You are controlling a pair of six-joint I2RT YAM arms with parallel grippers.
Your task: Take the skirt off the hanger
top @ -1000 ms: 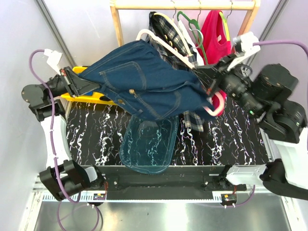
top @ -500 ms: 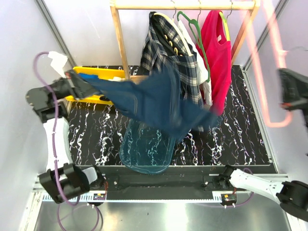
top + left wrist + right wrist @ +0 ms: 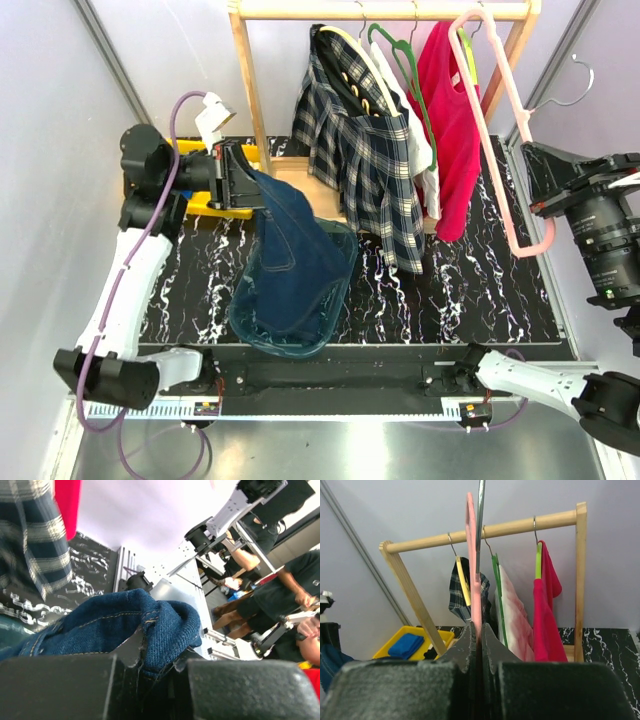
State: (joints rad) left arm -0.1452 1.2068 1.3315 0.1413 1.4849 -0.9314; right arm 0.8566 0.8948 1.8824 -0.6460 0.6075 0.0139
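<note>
The blue denim skirt [image 3: 290, 265] hangs free of the hanger, held by one edge in my left gripper [image 3: 243, 178] at the left, above the table. Its lower part droops over a clear plastic tray [image 3: 335, 320]. In the left wrist view the jaws are shut on the skirt's denim hem [image 3: 160, 625]. My right gripper [image 3: 548, 195] at the far right is shut on the bare pink hanger [image 3: 505, 130], held up high. The right wrist view shows the pink hanger [image 3: 471, 555] pinched between the jaws, with its metal hook [image 3: 480, 525] above.
A wooden clothes rack [image 3: 250, 90] stands at the back with a plaid garment [image 3: 365, 140], a green hanger [image 3: 395, 50] and a red garment [image 3: 450, 130]. A yellow bin [image 3: 200, 205] sits at the back left behind my left arm.
The skirt has come off the pink hanger. My left gripper moved right with the skirt and it now hangs down. My right gripper swung right and up with the bare hanger.
</note>
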